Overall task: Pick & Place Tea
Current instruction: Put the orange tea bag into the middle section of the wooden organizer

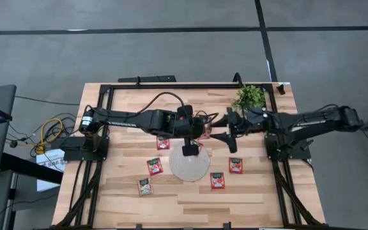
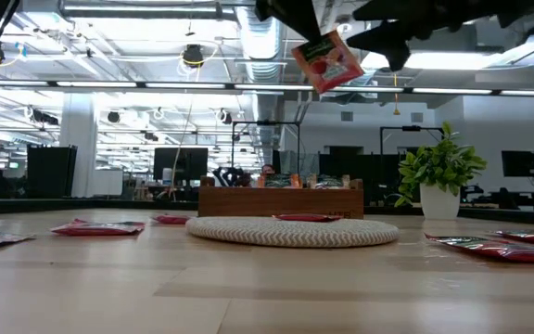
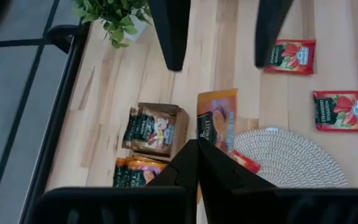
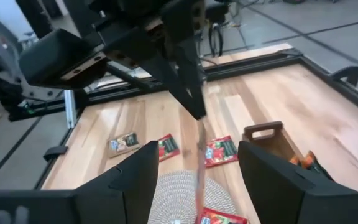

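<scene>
Orange sachet (image 3: 217,120) hangs pinched in left tool (image 3: 197,146).

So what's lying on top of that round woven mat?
One red tea sachet lies on the round mat, near its edge. In the high view the left gripper covers part of the mat.
</scene>
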Controlling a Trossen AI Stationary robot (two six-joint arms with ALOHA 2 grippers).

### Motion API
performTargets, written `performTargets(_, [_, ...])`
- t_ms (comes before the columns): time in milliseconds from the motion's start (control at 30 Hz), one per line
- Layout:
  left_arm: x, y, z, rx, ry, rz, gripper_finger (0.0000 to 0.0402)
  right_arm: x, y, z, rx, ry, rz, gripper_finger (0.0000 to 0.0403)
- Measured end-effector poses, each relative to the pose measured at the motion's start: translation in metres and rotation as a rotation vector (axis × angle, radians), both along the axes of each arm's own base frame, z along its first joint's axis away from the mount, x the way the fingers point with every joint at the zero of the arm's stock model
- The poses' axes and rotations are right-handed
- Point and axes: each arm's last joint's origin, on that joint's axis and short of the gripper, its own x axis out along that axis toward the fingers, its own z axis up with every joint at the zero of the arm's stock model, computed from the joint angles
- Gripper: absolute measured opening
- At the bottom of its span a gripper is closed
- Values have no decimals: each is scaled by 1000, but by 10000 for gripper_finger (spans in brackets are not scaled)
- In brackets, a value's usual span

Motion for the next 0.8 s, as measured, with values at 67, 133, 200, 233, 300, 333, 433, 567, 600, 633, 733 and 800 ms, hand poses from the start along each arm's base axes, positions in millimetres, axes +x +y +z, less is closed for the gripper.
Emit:
performTargets(67, [0,1,0,1,1,3,0,6,-2,2,8,6,18,216])
performTargets(133, [0,3,0,4,2,5,0,12,-3,4,6,12,29,218])
performTargets(200, [0,3,0,6,3,6,0,17,-5,4,7,19,27,219])
performTargets(233, [0,3,0,10,3,7,0,19,-5,4,7,24,26,219])
performTargets(300, [0,3,0,18,6,-1,0,23,-7,2,7,39,21,219])
performTargets(333, [0,3,0,19,7,-2,0,25,-7,1,8,44,17,219])
performTargets(433, [0,3,0,19,7,-2,0,29,-9,-1,9,56,9,217])
performTargets(567, [0,3,0,19,7,-2,0,30,-10,-3,9,66,6,207])
performTargets(600, [0,3,0,19,7,-2,0,30,-11,-4,10,67,3,203])
performTargets(633, [0,3,0,20,8,-3,0,30,-11,-3,10,66,2,197])
performTargets(733, [0,4,0,20,8,-1,0,30,-12,-4,9,66,-4,170])
performTargets(800, [1,5,0,20,8,1,0,30,-14,-3,9,65,-10,146])
